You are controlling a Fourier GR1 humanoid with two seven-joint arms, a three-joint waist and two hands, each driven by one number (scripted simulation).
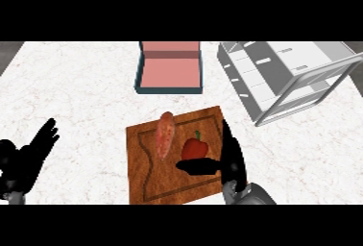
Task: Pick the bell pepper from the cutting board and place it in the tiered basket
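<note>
On the marble bench (85, 86): white tiered basket (284, 77) far right, open pink-lined box (169, 69) at centre back, wooden cutting board (177, 163) in front. Red bell pepper (193, 148) sits on the board beside a sweet potato (165, 134). Right hand (230, 161) open wide, thumb under the pepper, fingers right of it. Left hand (25, 161) open, resting at left edge.
</note>
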